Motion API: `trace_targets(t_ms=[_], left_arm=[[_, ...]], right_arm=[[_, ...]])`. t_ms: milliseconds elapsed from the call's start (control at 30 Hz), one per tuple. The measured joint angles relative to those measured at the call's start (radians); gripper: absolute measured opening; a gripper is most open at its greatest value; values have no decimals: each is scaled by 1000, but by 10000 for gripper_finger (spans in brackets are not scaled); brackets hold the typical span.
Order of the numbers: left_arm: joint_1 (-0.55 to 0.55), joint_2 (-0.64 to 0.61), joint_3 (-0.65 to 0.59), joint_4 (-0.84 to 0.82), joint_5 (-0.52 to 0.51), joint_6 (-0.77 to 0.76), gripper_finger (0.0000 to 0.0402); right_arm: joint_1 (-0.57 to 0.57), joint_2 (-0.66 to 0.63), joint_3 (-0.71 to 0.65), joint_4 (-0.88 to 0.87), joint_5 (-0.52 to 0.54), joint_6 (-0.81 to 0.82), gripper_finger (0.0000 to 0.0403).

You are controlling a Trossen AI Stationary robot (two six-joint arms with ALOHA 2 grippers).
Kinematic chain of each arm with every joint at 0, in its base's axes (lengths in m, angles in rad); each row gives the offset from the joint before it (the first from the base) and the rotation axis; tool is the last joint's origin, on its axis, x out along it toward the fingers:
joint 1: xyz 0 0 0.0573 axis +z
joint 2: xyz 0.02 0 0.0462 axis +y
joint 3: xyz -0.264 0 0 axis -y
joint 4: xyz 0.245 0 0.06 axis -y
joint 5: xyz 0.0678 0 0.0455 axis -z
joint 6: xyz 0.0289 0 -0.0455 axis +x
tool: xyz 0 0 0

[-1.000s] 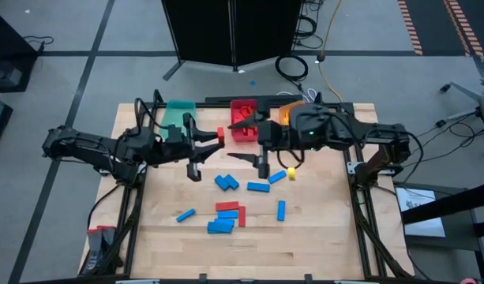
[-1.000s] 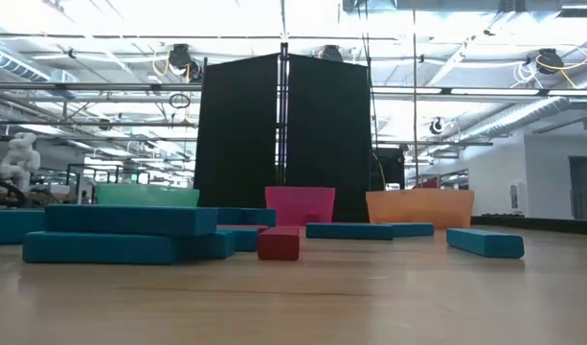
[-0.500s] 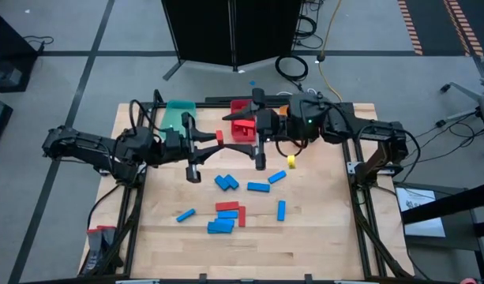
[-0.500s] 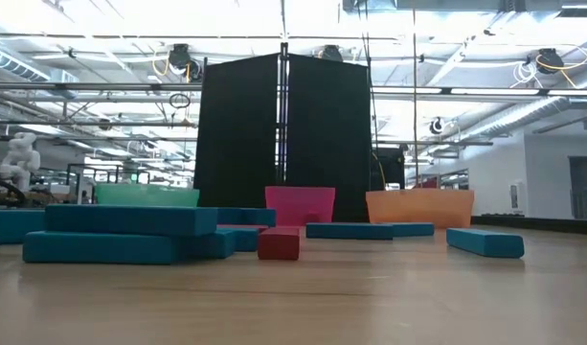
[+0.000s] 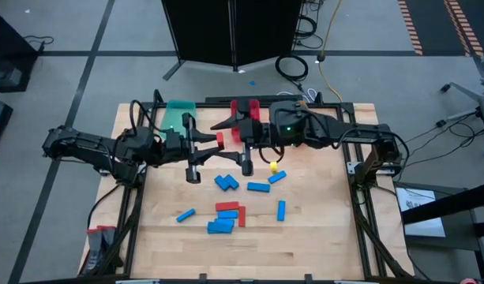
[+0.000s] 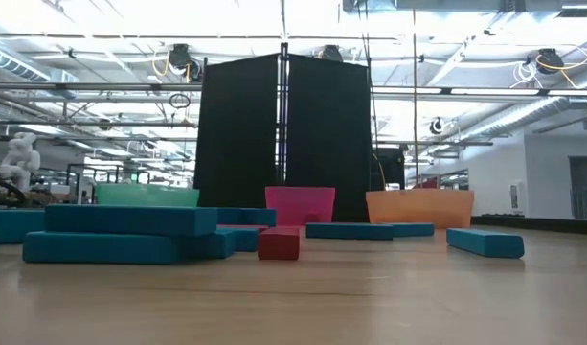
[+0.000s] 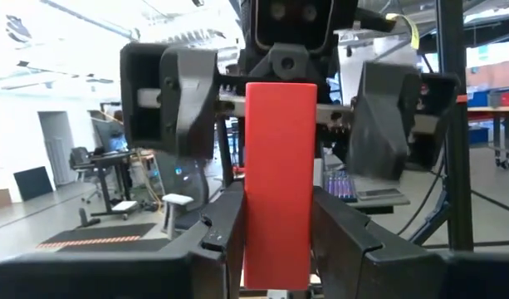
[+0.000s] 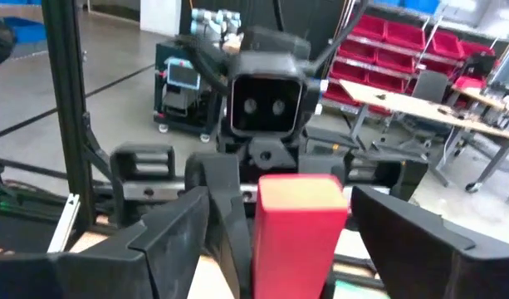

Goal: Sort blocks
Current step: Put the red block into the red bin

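Observer: Risk first. Left gripper (image 5: 215,140) is clamped on 1 red block (image 7: 278,183), held upright above the far middle of the table (image 5: 320,237). Right gripper (image 5: 237,143) faces it, spread wide, with the block between its 2 fingers and a gap on each side in the right wrist view. It reads as a hand-over.

Recorder: What fails?

Observer: Probably timing. If the left lets go before the right has closed, the block drops onto the wood among the loose blue blocks (image 5: 227,182). An off-centre squeeze could twist the bar out of both grips. The dark fingers of the 2 arms are close and could knock.

Recorder: Materials?

Observer: The block is a smooth, hard-looking rectangular bar with flat faces and crisp edges, likely slippery. The table is pale planked wood. The bins are thin tapered plastic: teal bin (image 5: 178,113) far left, red bin (image 5: 243,108) just beyond the grippers, orange bin (image 6: 419,205) far right in the low view.
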State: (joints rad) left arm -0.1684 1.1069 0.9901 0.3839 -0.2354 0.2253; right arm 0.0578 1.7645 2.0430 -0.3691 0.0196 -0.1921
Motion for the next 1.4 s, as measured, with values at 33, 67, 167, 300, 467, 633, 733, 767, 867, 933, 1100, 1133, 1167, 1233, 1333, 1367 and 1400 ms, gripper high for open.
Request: trace_targets(t_ms=[33, 67, 167, 300, 467, 633, 733, 767, 867, 933, 1100, 1133, 1167, 1233, 1333, 1367, 1400], left_arm=[[0, 0, 0, 0, 0, 0, 107], [0, 0, 0, 0, 0, 0, 107], [0, 0, 0, 0, 0, -1, 107], [0, 0, 0, 0, 0, -2, 107], [0, 0, 0, 1, 1, -2, 107], [0, 0, 0, 0, 8, 9, 107], [0, 0, 0, 0, 7, 8, 107], [0, 0, 0, 0, 7, 8, 107], [0, 0, 0, 0, 7, 6, 107], [0, 0, 0, 0, 1, 6, 107], [0, 0, 1, -37, -38, 3, 166], [0, 0, 1, -45, -54, 3, 192], [0, 1, 1, -50, -79, 3, 218], [0, 1, 1, -67, -144, 9, 265], [0, 0, 1, -105, -215, 10, 323], [-2, 0, 1, -121, -237, 10, 338], [-3, 0, 1, -137, -265, 12, 350]], right_arm=[[0, -2, 0, 3, 0, -2, 286], [0, -5, 0, 2, 1, -3, 280], [0, -7, 0, 0, 2, -3, 251], [0, -7, 0, -9, 4, -3, 195], [0, -7, 0, -27, 7, -3, 130], [-2, -8, 0, -28, 1, -3, 91], [-3, -8, 0, -28, 1, -8, 91], [-3, -8, 0, -27, 1, -9, 91], [-3, -8, 0, -27, 1, -10, 91], [-4, -8, 0, -27, 2, -10, 91], [-7, -8, 0, -25, 25, -42, 91], [-10, -9, 0, -23, 34, -49, 91], [-12, -14, 2, -24, 48, -56, 91], [-21, -19, 13, -22, 61, -67, 91], [-39, -38, 29, -30, 68, -71, 91], [-49, -46, 30, -29, 68, -71, 91], [-59, -54, 30, -37, 80, -74, 91]])
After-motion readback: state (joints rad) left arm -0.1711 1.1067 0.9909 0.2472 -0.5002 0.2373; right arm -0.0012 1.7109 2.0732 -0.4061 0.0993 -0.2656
